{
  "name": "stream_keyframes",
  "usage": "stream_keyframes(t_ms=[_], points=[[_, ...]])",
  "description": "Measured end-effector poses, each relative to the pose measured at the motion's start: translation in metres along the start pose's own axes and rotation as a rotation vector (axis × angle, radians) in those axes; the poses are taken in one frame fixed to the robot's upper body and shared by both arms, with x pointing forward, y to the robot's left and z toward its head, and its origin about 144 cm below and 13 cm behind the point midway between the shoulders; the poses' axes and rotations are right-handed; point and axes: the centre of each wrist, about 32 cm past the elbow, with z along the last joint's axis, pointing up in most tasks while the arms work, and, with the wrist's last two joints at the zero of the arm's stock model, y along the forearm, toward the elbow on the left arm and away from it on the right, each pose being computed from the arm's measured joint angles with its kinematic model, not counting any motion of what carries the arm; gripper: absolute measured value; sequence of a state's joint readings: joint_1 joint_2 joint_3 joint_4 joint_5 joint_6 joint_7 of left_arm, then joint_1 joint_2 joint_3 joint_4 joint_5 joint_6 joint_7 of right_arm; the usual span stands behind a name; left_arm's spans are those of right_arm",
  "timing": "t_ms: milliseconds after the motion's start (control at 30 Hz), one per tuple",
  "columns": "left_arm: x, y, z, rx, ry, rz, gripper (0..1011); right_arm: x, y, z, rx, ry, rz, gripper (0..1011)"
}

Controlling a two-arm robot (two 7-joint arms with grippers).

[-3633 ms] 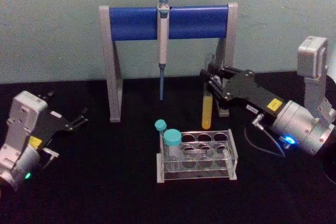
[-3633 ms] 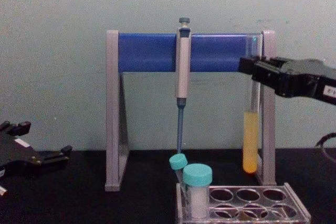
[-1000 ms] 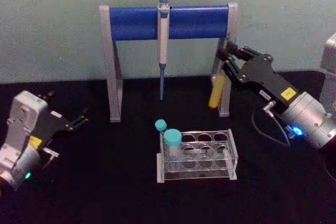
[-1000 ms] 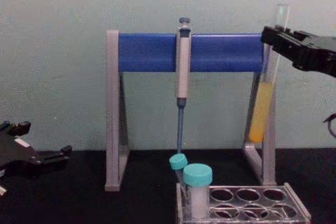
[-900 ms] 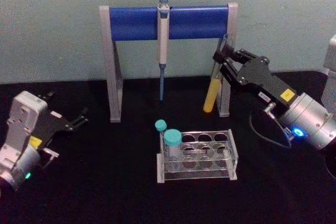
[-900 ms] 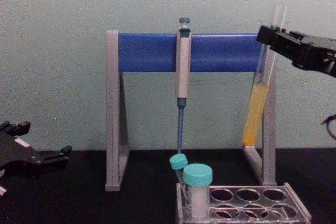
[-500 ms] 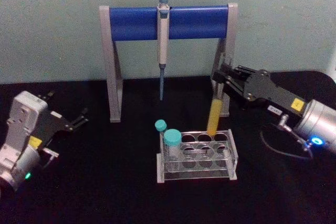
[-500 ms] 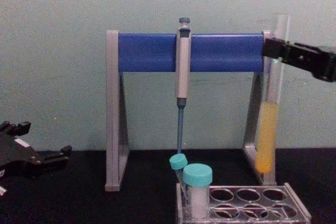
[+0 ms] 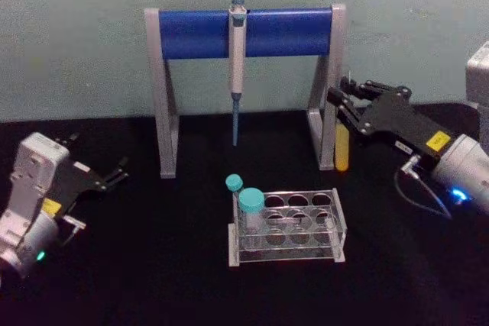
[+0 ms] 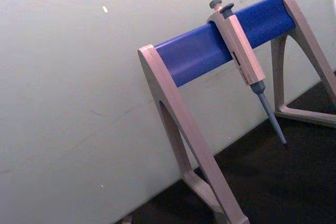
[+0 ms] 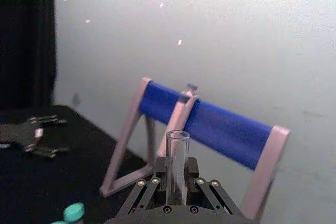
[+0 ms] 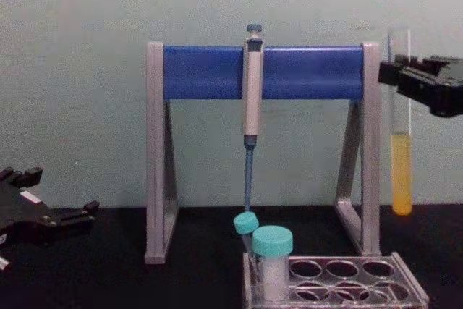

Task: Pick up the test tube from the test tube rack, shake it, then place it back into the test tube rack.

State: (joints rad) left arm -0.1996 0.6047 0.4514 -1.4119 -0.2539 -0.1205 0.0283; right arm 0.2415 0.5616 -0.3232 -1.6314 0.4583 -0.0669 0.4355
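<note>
Gripping test tube [image 12: 401, 157] vertical, mouth up, liquid down: right gripper [image 12: 396, 77].

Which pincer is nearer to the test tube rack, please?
Right. The right pincer holds the test tube behind and right of the test tube rack; the left pincer sits far to its left.

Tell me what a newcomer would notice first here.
The grey stand with a blue bar dominates the back of the table, a pipette hanging from its middle. At its right leg the right gripper holds the test tube upright, yellow liquid in its lower part, out of the test tube rack at front centre with two teal-capped tubes. The left gripper sits parked, open, at far left.
</note>
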Motion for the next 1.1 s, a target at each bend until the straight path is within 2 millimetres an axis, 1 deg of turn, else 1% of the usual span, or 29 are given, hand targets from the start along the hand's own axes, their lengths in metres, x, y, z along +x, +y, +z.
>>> stream_keyframes(t_ms=[267, 433, 533, 767, 900, 1100], points=[[0.000, 0.000, 0.000, 0.000, 0.000, 0.000, 1001, -0.012, 0.022, -0.011, 0.090, 0.018, -0.040, 223], [0.000, 0.000, 0.000, 0.000, 0.000, 0.000, 1001, -0.015, 0.031, -0.016, 0.125, 0.073, 0.008, 223], [0.000, 0.000, 0.000, 0.000, 0.000, 0.000, 1001, -0.014, 0.034, -0.019, 0.150, 0.130, 0.072, 223], [0.000, 0.000, 0.000, 0.000, 0.000, 0.000, 1001, -0.009, 0.029, -0.018, 0.148, 0.186, 0.186, 223], [0.000, 0.000, 0.000, 0.000, 0.000, 0.000, 1001, -0.003, 0.020, -0.014, 0.118, 0.202, 0.255, 223], [0.000, 0.000, 0.000, 0.000, 0.000, 0.000, 1001, 0.005, 0.005, -0.007, 0.056, 0.178, 0.288, 223]])
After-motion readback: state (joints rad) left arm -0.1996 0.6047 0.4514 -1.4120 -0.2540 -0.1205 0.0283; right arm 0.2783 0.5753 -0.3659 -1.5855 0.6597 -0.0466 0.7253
